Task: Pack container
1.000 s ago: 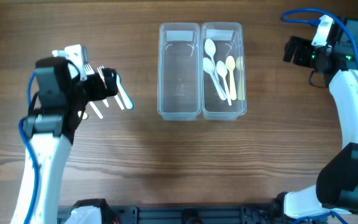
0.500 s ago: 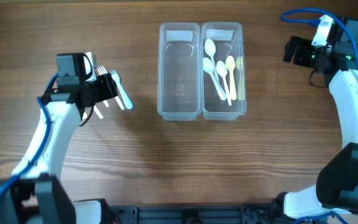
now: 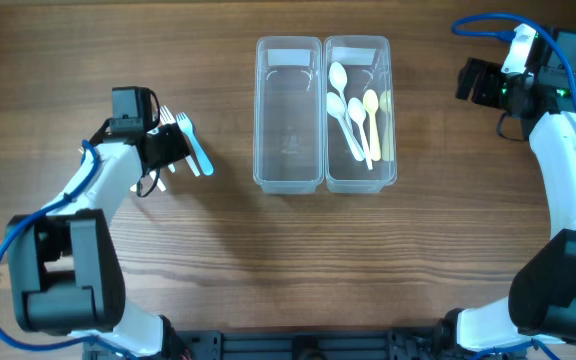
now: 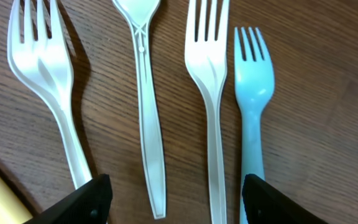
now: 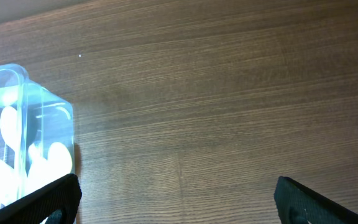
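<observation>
Overhead: left gripper [image 4: 178, 200] spread wide over forks [image 4: 207, 74] on desk [image 3: 268, 260]; right gripper [image 5: 178, 200] wide, empty, near container [image 3: 288, 187] holding spoons [image 3: 353, 118]

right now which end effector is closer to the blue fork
Left. The left end effector hangs just over the blue fork, at its handle end; the right end effector is far off, on the other side of the container.

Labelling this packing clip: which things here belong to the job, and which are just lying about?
Job: container; spoons in its right tub; white forks and blue fork on the table.
Just there: wooden table.
</observation>
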Available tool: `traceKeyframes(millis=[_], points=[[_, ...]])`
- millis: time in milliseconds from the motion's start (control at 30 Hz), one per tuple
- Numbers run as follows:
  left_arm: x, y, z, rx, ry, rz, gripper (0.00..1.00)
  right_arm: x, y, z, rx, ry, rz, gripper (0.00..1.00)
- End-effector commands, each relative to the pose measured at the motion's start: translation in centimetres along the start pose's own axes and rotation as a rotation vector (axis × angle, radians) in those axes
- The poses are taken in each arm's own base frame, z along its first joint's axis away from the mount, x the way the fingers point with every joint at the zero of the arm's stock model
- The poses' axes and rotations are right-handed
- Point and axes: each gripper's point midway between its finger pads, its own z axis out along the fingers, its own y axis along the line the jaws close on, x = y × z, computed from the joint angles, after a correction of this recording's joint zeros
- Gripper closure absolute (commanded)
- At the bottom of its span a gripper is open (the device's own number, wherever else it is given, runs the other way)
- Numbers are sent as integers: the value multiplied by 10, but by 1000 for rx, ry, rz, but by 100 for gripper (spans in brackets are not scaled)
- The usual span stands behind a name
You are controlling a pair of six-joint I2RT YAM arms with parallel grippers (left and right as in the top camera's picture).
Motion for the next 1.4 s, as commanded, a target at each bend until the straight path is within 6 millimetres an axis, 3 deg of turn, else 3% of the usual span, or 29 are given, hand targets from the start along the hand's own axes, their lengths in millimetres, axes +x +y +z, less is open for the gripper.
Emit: traceKeyframes(millis=[0, 267, 433, 833, 1367], points=[[-8, -2, 7, -2, -24, -37, 34, -9, 2, -7, 3, -29, -15, 0], [-17, -8, 7, 26, -61, -37, 52, -9, 2, -7, 3, -29, -16, 0], [-21, -13, 8, 48, -74, -34, 55, -9, 2, -7, 3, -29, -15, 0], [-8, -15, 34, 69, -14, -52, 54, -9, 2, -7, 3, -29, -16, 0], [-7, -16, 37, 72, -10, -52, 52, -10, 2, -7, 3, -29, -16, 0]])
